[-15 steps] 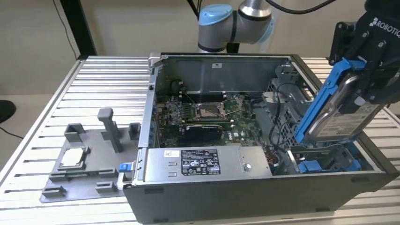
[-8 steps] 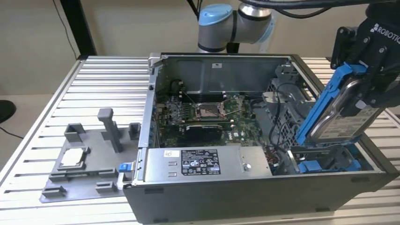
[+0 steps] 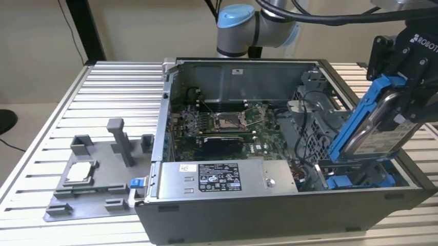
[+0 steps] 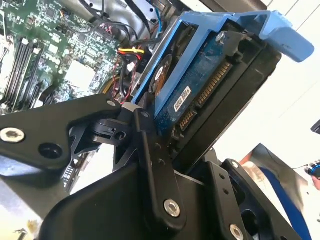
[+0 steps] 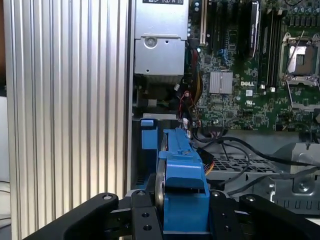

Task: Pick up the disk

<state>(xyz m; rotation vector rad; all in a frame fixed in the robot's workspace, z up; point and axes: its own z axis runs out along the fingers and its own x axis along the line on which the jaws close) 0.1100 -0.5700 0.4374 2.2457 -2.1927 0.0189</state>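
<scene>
Blue carrier: plastic frame wrapped around the disk [image 3: 375, 123], seen edge-on in the first wrist view [image 5: 182, 185] and from the connector side in the second wrist view [image 4: 210, 95].
Disk position: held tilted, just above the bay corner of the computer case [image 3: 274, 225], at the exterior view's right; its lower end is near the blue bracket [image 3: 340, 183] fixed inside the case.
Claw [image 3: 403, 110]: clenched on the disk, black fingers [image 5: 142, 220] pressing the carrier's two flat sides.
Likely weight: a metal drive, probably dense for its size, so the tilt would load the grip.
Stiffness: rigid body; the plastic carrier probably flexes a little under a squeeze.
Surface: smooth plastic and metal, judged somewhat slippery against hard fingers.
Fragility: the exposed circuit board and connector pins [image 4: 212, 87] look vulnerable to knocks against the case wall.
Best hold: across the carrier's broad sides, near the middle, away from the connector end, much as the claw sits now.
Nearby: motherboard [image 3: 219, 125] deeper in the case; grey fixture [image 3: 96, 174] on the worktop [image 3: 41, 148] beside the case.
</scene>
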